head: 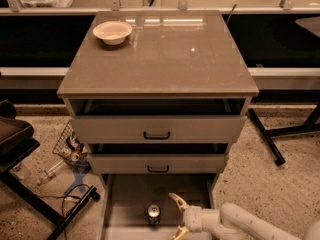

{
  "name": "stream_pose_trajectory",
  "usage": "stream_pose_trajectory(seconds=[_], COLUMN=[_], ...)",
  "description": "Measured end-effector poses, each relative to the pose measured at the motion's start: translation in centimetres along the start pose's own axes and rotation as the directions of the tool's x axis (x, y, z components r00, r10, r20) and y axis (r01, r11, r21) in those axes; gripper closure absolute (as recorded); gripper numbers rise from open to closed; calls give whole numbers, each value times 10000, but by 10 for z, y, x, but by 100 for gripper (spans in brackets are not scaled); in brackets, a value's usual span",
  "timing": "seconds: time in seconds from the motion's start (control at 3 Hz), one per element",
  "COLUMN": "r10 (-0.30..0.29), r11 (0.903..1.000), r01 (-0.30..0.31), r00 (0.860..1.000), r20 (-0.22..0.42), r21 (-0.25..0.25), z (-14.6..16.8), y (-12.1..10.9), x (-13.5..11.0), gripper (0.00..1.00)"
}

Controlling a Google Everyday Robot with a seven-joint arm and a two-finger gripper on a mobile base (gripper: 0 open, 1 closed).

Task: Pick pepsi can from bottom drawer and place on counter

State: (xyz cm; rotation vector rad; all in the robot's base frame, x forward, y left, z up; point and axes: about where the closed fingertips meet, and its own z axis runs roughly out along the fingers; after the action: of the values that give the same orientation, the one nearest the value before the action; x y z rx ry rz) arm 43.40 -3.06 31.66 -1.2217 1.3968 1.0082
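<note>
The pepsi can (pixel 153 213) is seen standing upright on the floor of the pulled-out bottom drawer (pixel 125 199). The gripper (pixel 176 215) — fingers spread, nothing held — is positioned just to its right.

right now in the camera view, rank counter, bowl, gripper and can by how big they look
1. counter
2. bowl and gripper, which is open beside the can at the bottom drawer: they look about alike, and the gripper is nearer the camera, so unranked
3. can
</note>
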Motion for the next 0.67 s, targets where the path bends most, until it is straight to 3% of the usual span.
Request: stream_pose_trajectory(seconds=[0.67], r10=[-25], r11=[10000], r01=[16], r00=[9958], r20=[-918], r21=[-96], z=[41], y=[-12], x=[21], gripper=[0])
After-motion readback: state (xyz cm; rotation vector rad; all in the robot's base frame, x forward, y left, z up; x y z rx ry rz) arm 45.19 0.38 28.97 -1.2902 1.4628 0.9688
